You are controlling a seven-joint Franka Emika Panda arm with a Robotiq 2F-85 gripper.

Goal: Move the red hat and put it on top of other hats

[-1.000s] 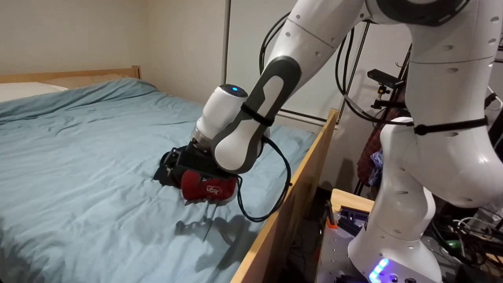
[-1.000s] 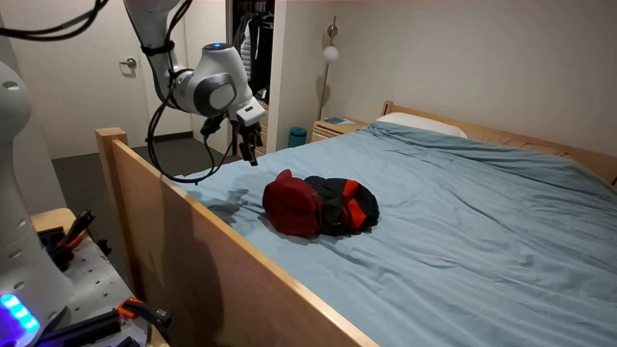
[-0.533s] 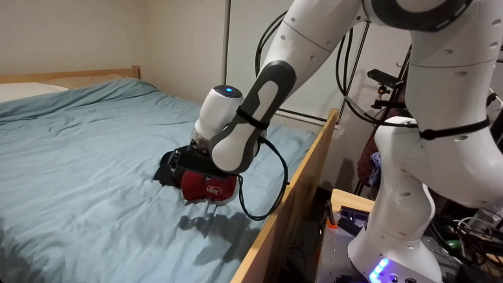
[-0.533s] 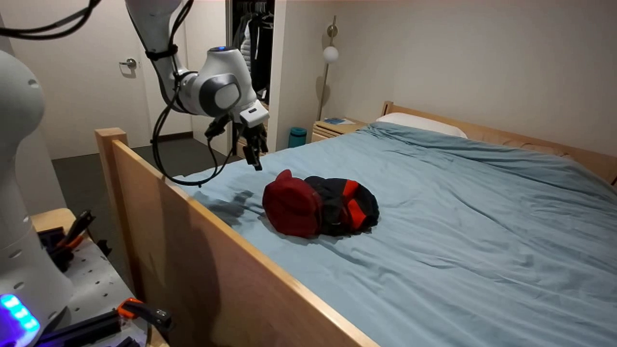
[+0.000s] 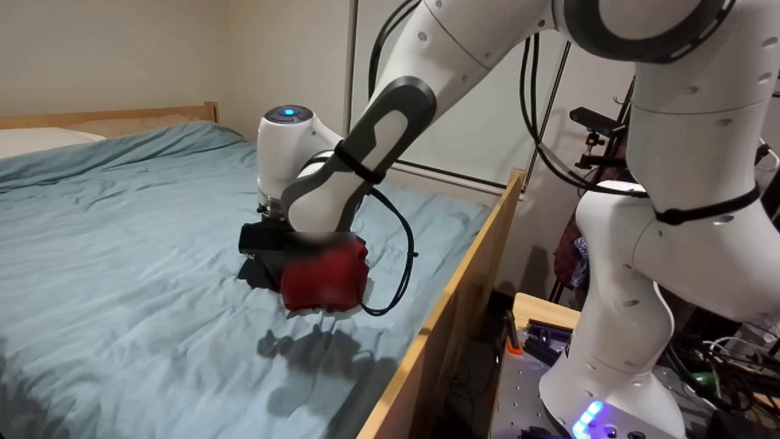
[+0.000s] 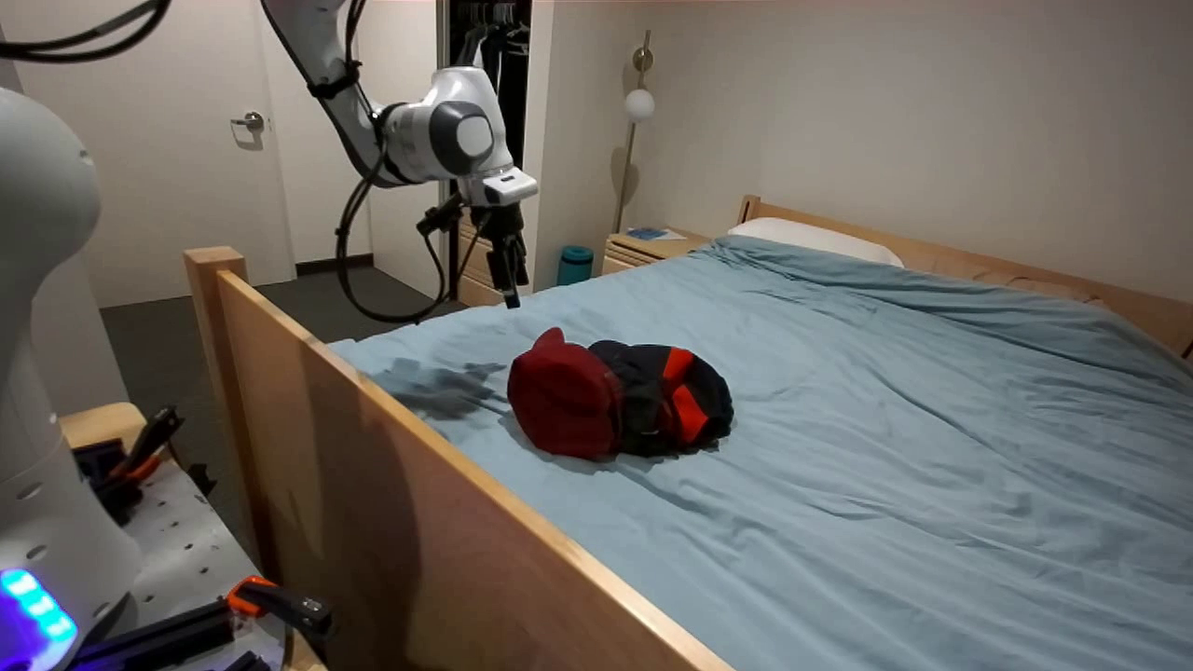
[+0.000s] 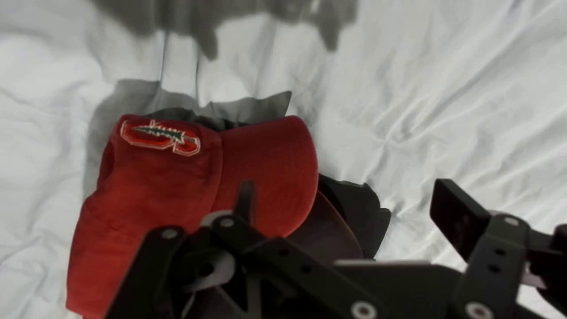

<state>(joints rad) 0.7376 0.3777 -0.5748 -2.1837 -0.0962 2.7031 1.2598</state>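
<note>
The red hat [image 6: 564, 399] lies on the bed, touching the heap of black hats [image 6: 645, 401], which shows bright orange-red panels. In the wrist view the red hat [image 7: 164, 186] has its brim over a dark brim, with another black hat [image 7: 361, 212] beyond. My gripper [image 7: 350, 208] is open and empty, its fingers wide apart; one finger shows in front of the red brim, the other over the sheet. In an exterior view the gripper [image 6: 513, 303] hangs above the bed, apart from the hats. In an exterior view the arm partly covers the red hat [image 5: 323, 283] and black hats [image 5: 259, 274].
The bed has a rumpled blue sheet [image 6: 885, 466]. A wooden footboard [image 6: 485, 485] stands between the robot base and the bed. The arm's cable loop [image 5: 405, 286] hangs near the footboard. A nightstand [image 6: 652, 244] and a lamp [image 6: 638, 105] stand beyond the bed.
The arm has moved farther out over the bed, dipping slightly and then rising, and the wrist has turned more upright. The hats have not visibly moved.
</note>
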